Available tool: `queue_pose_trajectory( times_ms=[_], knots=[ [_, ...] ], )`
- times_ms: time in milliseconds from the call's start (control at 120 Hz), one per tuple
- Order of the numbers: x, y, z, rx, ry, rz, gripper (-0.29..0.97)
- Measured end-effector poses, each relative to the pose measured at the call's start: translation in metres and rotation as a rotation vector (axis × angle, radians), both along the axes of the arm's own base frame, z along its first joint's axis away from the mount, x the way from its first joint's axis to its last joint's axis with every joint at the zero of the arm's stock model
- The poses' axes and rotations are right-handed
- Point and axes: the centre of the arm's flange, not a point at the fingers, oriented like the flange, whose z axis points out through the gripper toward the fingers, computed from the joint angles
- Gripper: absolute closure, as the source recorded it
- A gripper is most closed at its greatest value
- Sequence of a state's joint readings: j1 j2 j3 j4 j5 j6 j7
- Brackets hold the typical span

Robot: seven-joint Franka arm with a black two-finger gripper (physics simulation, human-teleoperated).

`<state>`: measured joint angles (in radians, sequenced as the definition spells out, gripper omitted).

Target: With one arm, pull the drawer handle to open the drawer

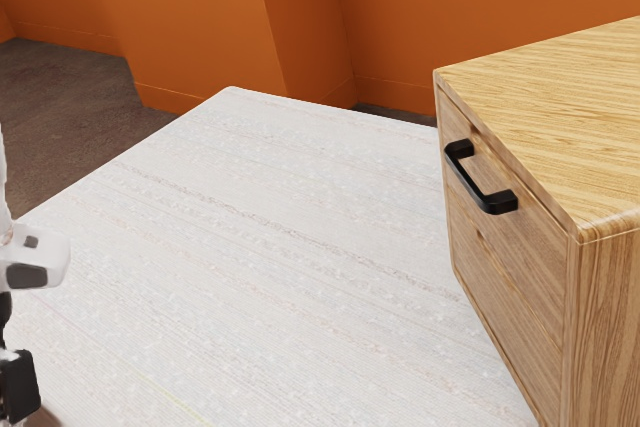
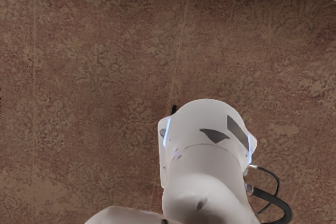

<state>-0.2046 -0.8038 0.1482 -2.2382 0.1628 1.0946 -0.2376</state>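
Drawer (image 1: 505, 232) sat shut in the wooden cabinet (image 1: 570, 97) at frame right on the counter (image 1: 250, 237), black handle (image 1: 480, 179) on its front (contents hidden). Gripper (image 1: 15, 392) was at frame lower left, well apart from the handle; grip state: couldn't tell.

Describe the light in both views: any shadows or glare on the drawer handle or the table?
Exterior view: soft, even light; the black drawer handle casts no clear shadow, the cabinet top is brighter than the drawer front, the white table shows no glare. Wrist view: flat light on the brown floor; the white arm link is softly shaded.
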Motion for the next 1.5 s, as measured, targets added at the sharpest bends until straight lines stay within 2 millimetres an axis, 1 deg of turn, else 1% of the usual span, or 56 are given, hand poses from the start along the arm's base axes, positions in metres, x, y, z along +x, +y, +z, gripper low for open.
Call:
queue_pose_trajectory(
  times_ms=[83,158,192,233,292,342,383,417,458,508,600,717,817,967,1050,1100,1133,1167,1217,1283,1333,1367,1400,1500],
  knots=[
    [0.005,-0.008,0.005,-0.002,-0.116,-0.05,0.0],
    [0.001,-0.03,0.015,-0.023,-0.176,-0.12,0.0],
    [0.0,-0.036,0.018,-0.032,-0.193,-0.138,0.0],
    [0.001,-0.037,0.021,-0.051,-0.215,-0.168,0.0],
    [0.006,-0.029,0.024,-0.077,-0.252,-0.233,0.0],
    [0.013,-0.023,0.028,-0.094,-0.301,-0.336,0.0],
    [0.018,-0.022,0.035,-0.109,-0.337,-0.441,0.0],
    [0.023,-0.026,0.042,-0.118,-0.361,-0.533,0.0],
    [0.03,-0.034,0.051,-0.13,-0.383,-0.657,0.0],
    [0.034,-0.04,0.062,-0.137,-0.41,-0.782,0.0],
    [0.038,-0.044,0.07,-0.144,-0.427,-0.971,0.0],
    [0.048,-0.058,0.066,-0.162,-0.4,-1.191,0.0],
    [0.051,-0.061,0.065,-0.169,-0.383,-1.333,0.0],
    [0.055,-0.054,0.064,-0.179,-0.363,-1.482,0.0],
    [0.057,-0.053,0.063,-0.182,-0.345,-1.553,0.0],
    [0.058,-0.051,0.065,-0.178,-0.343,-1.585,0.0],
    [0.059,-0.045,0.067,-0.172,-0.34,-1.592,0.0],
    [0.061,-0.031,0.065,-0.166,-0.335,-1.568,0.0],
    [0.058,-0.014,0.054,-0.183,-0.328,-1.549,0.0],
    [0.058,-0.007,0.046,-0.211,-0.34,-1.557,0.0],
    [0.059,-0.001,0.033,-0.242,-0.335,-1.552,0.0],
    [0.06,-0.004,0.023,-0.263,-0.323,-1.57,0.0],
    [0.063,-0.012,0.017,-0.271,-0.304,-1.603,0.0],
    [0.076,-0.054,0.013,-0.247,-0.3,-1.752,0.0]
  ],
)
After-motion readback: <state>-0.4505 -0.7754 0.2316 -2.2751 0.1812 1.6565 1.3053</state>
